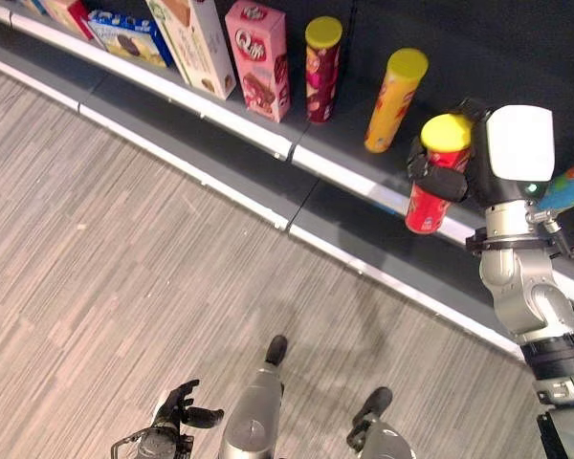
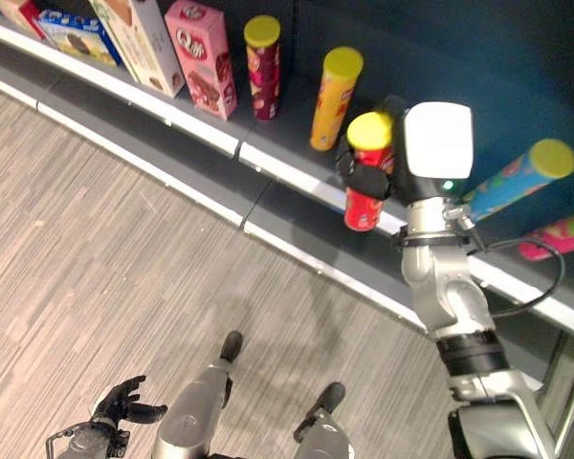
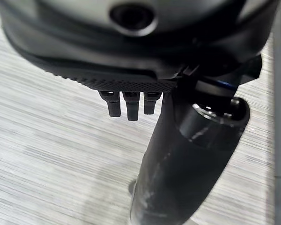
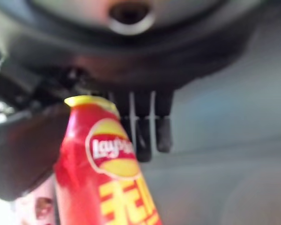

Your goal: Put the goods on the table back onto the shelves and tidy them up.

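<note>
Red can (image 1: 434, 176) gripped upright in curled fingers (image 1: 438, 181) of the right hand (image 1: 459, 167), hovering at the shelf's (image 1: 237, 122) near edge just right of the orange can (image 1: 394, 99), open shelf beyond; left hand (image 1: 180, 409) loose-fingered, low, far off.

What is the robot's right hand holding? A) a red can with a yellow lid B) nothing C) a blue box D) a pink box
A: the right hand has its fingers curled round the red can with a yellow lid, holding it over the shelf.
</note>
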Robot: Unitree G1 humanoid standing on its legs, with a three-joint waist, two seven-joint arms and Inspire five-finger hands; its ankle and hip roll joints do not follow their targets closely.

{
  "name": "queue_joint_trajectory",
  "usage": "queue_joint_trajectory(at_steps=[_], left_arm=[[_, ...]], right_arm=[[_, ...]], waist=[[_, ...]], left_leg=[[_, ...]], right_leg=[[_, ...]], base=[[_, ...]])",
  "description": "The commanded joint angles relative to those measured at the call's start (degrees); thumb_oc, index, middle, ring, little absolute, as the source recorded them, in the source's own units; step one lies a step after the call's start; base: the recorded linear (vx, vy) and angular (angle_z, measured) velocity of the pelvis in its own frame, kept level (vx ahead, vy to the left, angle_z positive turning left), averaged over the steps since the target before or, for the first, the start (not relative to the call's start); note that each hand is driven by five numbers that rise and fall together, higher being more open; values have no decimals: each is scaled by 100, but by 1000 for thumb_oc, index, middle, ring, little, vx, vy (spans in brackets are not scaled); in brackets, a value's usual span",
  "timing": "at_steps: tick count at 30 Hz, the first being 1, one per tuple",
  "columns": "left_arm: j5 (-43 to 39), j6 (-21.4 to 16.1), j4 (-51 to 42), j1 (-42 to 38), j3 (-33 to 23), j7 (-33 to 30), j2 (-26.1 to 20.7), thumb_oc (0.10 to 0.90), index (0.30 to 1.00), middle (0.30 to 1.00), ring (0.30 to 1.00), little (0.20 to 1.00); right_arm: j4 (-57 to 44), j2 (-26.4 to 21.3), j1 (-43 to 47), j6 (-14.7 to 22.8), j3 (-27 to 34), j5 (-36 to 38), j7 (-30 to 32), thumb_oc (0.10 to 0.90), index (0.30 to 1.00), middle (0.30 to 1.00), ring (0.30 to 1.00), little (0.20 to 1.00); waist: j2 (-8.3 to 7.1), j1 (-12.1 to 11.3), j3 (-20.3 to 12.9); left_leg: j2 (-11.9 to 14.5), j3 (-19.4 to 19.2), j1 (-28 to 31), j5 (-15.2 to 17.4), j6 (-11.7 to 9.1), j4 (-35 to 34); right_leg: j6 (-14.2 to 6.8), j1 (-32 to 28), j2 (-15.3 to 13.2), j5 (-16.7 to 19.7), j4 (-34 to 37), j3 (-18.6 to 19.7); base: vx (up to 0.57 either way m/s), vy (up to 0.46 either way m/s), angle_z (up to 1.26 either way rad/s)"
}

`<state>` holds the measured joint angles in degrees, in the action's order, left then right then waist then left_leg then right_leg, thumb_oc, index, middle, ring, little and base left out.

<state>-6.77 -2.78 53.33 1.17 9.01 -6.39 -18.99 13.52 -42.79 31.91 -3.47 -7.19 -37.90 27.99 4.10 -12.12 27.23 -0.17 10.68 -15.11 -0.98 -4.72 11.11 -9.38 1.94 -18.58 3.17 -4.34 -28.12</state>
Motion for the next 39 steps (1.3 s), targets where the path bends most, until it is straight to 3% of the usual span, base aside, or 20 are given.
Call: queue_joint_trajectory(at_steps=[1,10,23,38,39], left_arm=[[-109,-191,217,122,196,-283,-475,800,900,900,900,900],[-204,-253,305,-29,276,-374,-470,800,900,900,900,900],[-220,-277,630,-230,324,-495,-361,800,900,900,900,900],[-352,-410,634,-247,399,-505,-373,800,900,900,900,900],[-389,-385,508,-622,543,-747,-365,800,900,900,900,900]], right_arm=[[-359,-437,774,16,315,170,808,400,300,300,300,300],[-74,-794,1135,-160,558,365,1317,400,300,300,300,300],[190,-1087,1244,-317,1006,768,1958,400,300,300,300,300],[885,-1464,1873,-363,683,1150,2209,400,300,300,300,300],[918,-1370,1917,-400,537,1105,2175,400,300,300,300,300]], waist=[[-102,-136,-565],[66,-213,-436],[116,-215,-302],[344,-213,-148],[302,-135,-165]], left_leg=[[326,-110,126,48,-21,-257],[257,44,-151,91,-60,-240],[147,105,-334,51,-52,-262],[32,49,-571,-80,-54,-373],[41,24,-581,-75,-53,-376]], right_leg=[[-102,340,-408,-203,-915,90],[-193,522,-492,-337,-1048,70],[-227,656,-587,-295,-1049,40],[-274,1036,-684,-195,-1095,186],[-274,1058,-682,-194,-1094,214]], base=[[-25,5,7],[19,-10,10],[10,1,2],[-1,1,1],[-11,45,1]])
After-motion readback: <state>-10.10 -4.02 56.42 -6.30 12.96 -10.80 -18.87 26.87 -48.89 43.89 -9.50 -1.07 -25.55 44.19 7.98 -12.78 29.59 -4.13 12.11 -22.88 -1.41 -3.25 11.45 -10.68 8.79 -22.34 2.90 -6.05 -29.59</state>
